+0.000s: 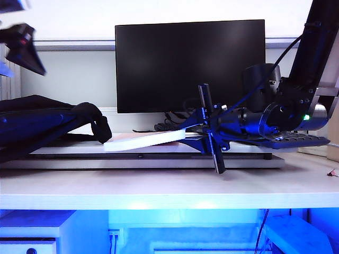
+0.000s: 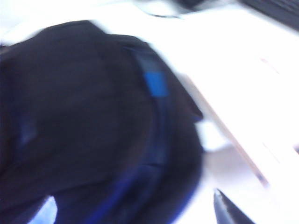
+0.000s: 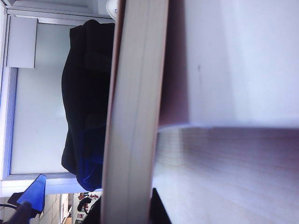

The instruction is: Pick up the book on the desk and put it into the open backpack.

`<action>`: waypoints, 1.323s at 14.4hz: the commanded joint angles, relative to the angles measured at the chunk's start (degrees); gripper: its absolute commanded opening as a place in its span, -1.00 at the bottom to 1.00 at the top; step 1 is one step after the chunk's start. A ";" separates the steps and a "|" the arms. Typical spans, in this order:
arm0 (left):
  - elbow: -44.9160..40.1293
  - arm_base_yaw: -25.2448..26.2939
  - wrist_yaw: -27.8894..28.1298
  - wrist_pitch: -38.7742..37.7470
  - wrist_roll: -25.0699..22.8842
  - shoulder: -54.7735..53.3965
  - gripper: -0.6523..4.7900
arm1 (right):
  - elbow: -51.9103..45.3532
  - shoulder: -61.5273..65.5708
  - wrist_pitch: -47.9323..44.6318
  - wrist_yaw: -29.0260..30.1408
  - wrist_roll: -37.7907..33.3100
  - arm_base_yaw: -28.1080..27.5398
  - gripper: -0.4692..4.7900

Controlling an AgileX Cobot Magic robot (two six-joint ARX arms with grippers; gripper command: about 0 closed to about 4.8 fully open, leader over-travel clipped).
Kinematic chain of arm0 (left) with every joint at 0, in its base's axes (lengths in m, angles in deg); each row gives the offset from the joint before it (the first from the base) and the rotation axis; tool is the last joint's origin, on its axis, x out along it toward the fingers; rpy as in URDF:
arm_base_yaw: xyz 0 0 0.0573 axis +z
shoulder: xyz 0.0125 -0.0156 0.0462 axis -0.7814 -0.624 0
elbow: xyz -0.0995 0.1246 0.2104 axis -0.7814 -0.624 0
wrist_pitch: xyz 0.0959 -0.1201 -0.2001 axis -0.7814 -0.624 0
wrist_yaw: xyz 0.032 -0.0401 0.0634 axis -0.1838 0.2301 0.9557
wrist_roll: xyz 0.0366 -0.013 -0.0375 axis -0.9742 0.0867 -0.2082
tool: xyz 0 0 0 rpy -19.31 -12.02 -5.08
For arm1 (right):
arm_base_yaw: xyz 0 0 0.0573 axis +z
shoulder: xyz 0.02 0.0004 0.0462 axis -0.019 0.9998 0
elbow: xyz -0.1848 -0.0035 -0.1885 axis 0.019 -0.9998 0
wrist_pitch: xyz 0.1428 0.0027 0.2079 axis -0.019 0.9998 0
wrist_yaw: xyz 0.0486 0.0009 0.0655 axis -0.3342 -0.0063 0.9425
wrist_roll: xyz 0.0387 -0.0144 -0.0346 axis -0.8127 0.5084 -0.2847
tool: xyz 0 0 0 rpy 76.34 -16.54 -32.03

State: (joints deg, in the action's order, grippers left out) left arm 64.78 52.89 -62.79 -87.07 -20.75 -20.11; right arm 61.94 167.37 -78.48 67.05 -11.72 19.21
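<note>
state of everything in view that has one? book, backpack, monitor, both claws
book: one end lifted off the riser, gripped at that end, its other end low toward the backpack
backpack: lying on its side at the left; opening not clear from these views
monitor: screen dark
right claw: shut on the book's edge, over the riser
left claw: raised high at upper left above the backpack, open, holding nothing

Monitor [image 1: 190, 66] behind; backpack [image 1: 39, 124] leftward
</note>
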 commanded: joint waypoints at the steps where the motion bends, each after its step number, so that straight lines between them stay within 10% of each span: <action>1: 0.28 -2.36 4.39 -0.96 -7.04 -0.96 1.00 | 0.22 -0.37 -2.93 0.70 0.48 0.17 -0.85; 14: 1.42 -2.01 18.67 5.01 -10.56 -8.63 1.00 | 0.22 -0.37 -5.55 2.47 -0.48 0.17 -0.85; 19: 1.42 -2.01 13.53 1.07 -11.34 -10.03 1.00 | 0.22 -0.37 -5.53 2.19 -0.46 0.17 -0.85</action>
State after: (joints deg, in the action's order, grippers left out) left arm 66.02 51.14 -48.06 -85.39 -31.86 -30.10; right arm 61.85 167.43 -80.91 68.84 -12.33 19.21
